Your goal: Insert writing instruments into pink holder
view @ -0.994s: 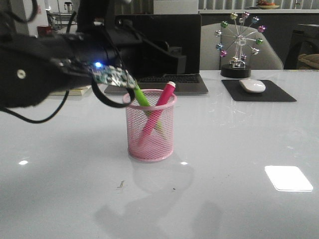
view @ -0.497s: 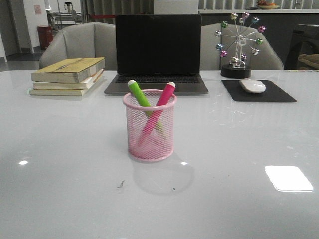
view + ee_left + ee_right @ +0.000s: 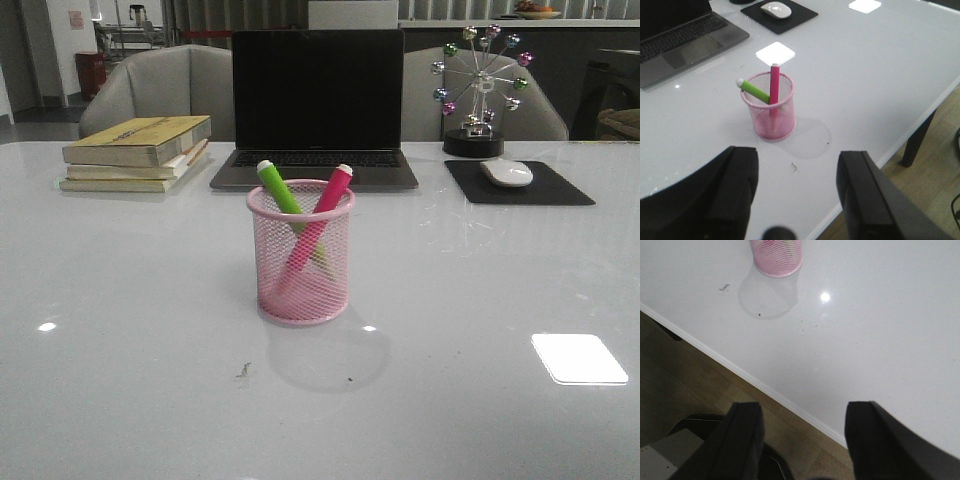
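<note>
The pink wire-mesh pen cup (image 3: 300, 255) stands upright near the middle of the white tabletop (image 3: 480, 290), and both marker pens are inside it. The lime green marker (image 3: 280, 190) leans toward 11 o'clock and the magenta marker (image 3: 322, 215) toward 1 o'clock, so they cross within the mesh, white ends poking above the rolled rim.

My left jaws (image 3: 797, 187) are spread wide with nothing between them, held above the tabletop edge, well apart from the cup. My right jaws (image 3: 802, 437) are also wide apart and empty, hanging over the tabletop edge and the wooden floor (image 3: 700, 375).

Seen from the front, beyond the cup at 12 o'clock sits a dark laptop (image 3: 317, 105); at 10 o'clock a stack of books (image 3: 138, 152); at 2 o'clock a white mouse (image 3: 506, 172) on a black mouse pad (image 3: 560, 188), with a small ferris-wheel ornament (image 3: 480, 85) behind it.
</note>
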Tool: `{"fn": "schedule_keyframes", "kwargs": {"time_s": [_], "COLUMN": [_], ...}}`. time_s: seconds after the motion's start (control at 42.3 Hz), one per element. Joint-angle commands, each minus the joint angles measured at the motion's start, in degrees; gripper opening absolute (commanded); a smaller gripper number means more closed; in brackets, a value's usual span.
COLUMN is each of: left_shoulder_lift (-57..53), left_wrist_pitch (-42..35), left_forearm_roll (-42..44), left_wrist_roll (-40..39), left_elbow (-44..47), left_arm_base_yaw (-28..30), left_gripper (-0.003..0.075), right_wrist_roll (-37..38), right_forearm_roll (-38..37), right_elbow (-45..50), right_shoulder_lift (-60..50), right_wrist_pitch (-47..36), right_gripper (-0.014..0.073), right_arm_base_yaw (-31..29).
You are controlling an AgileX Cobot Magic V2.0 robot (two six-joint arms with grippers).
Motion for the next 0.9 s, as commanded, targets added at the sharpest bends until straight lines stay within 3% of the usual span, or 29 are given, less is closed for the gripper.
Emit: {"fn": "schedule_keyframes", "kwargs": {"time_s": [0.0,0.142,0.355,0.497,0.875], "left_shoulder_lift": [-3.0,-5.7,-5.9,-5.9,-5.9], "left_wrist_pitch": [-3.4,-2.0,2.4,3.1,3.2], "left_forearm_roll": [0.4,0.6,8.2,10.3,11.0], "left_wrist_roll": [0.0,-1.0,-11.9,-13.9,-13.9], "left_elbow": [1.4,4.2,4.9,4.9,4.9], "left_arm_base_yaw": [-0.1,-0.1,-0.1,-0.1,-0.1], "left_gripper": [0.0425,0.0425,0.0425,0.0412,0.0127], "right_wrist_roll": [-0.3,-0.3,-0.4,-0.4,-0.4], "right_forearm_roll": [-0.7,-0.9,-2.4,-2.9,-2.9], "right_elbow": [-1.6,-1.6,-1.5,-1.4,-1.4], "right_shoulder_lift": [-0.1,-0.1,-0.1,-0.1,-0.1], "right_wrist_pitch": [-3.0,-3.0,-3.5,-5.8,-7.1], "right_gripper": [0.0479,0.0479,0.0479,0.0467,0.0030], "right_arm_base_yaw": [-0.3,-0.3,-0.3,-0.3,-0.3]}}
